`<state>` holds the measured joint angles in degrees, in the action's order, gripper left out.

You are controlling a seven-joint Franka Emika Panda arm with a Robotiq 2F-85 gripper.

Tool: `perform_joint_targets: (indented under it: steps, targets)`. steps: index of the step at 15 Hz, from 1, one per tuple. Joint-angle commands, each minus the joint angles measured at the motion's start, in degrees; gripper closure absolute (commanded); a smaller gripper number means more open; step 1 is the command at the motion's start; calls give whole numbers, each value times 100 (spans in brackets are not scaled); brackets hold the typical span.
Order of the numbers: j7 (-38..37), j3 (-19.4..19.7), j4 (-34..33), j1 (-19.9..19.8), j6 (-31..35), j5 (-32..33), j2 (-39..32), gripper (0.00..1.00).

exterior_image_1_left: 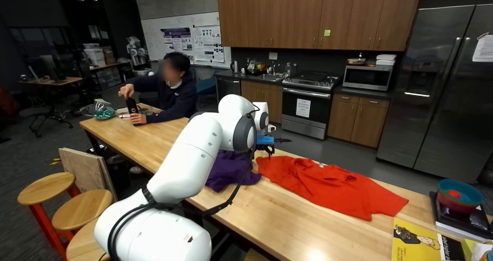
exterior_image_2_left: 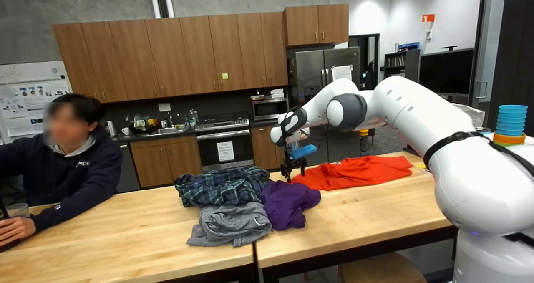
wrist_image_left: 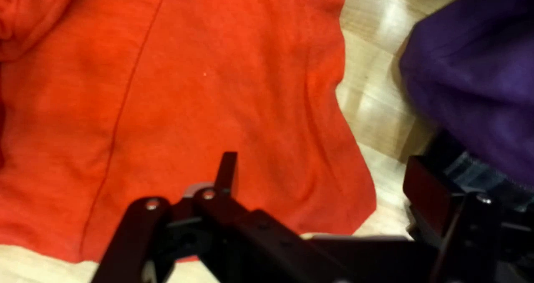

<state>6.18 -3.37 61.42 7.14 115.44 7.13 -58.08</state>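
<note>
One red shirt (exterior_image_1_left: 327, 186) should handle light, soft and limp, likely best pinched at the corner (wrist_image_left: 348, 212) nearest the gripper (wrist_image_left: 322, 166), whose jaws stand apart, empty.

Narrow gap between red garment (wrist_image_left: 200, 87) and purple garment (wrist_image_left: 471, 66)
Bare tabletop (wrist_image_left: 369, 66) parts them at the wrist view's upper right. In an exterior view, the robot arm (exterior_image_1_left: 188, 157) bars passage from lower left to centre, with open tabletop at lower middle.

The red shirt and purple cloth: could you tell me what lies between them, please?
In the wrist view, wooden tabletop lies between the red shirt and purple cloth.
</note>
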Motion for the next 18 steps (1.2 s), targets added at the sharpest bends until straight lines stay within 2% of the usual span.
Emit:
perform_joint_targets:
  steps: [1, 3, 6, 11, 13, 14, 15, 16, 18]
  targets:
    - [120, -32, -392, -12, -376, -120, -217, 14]
    - [91, -21, -459, -32, -515, -158, -258, 30]
    - [112, -42, -482, -73, -618, -214, -226, 49]
    - [132, -49, -528, -113, -641, -312, -188, 90]
    - [147, -45, -587, -113, -676, -322, -221, 100]
    - [161, -47, -618, -107, -729, -327, -235, 62]
    - [222, -57, -640, -101, -786, -322, -242, 67]
    - [261, -54, -670, -93, -824, -314, -262, 66]
    - [351, -59, -727, -78, -937, -302, -306, 56]
